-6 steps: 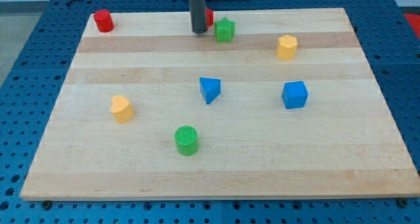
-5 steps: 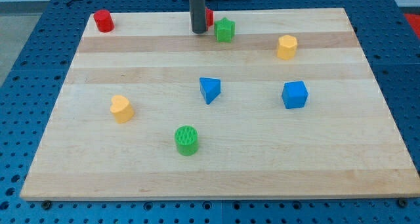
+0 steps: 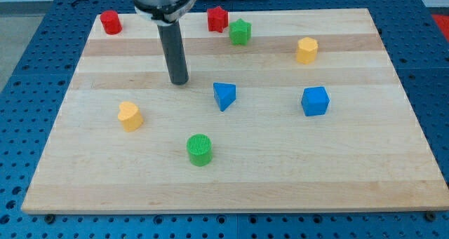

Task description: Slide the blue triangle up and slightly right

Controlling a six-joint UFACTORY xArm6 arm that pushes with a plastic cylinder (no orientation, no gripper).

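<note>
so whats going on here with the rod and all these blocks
A robot arm with a straight dark rod is working over a wooden board scattered with small coloured blocks. My tip rests on the board to the view's left of the blue triangle block and slightly above it, not touching it. The triangle sits near the board's middle and looks not yet pushed.

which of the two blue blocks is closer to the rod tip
The blue triangle, just to the view's right of my tip. The blue cube sits much farther toward the view's right.
</note>
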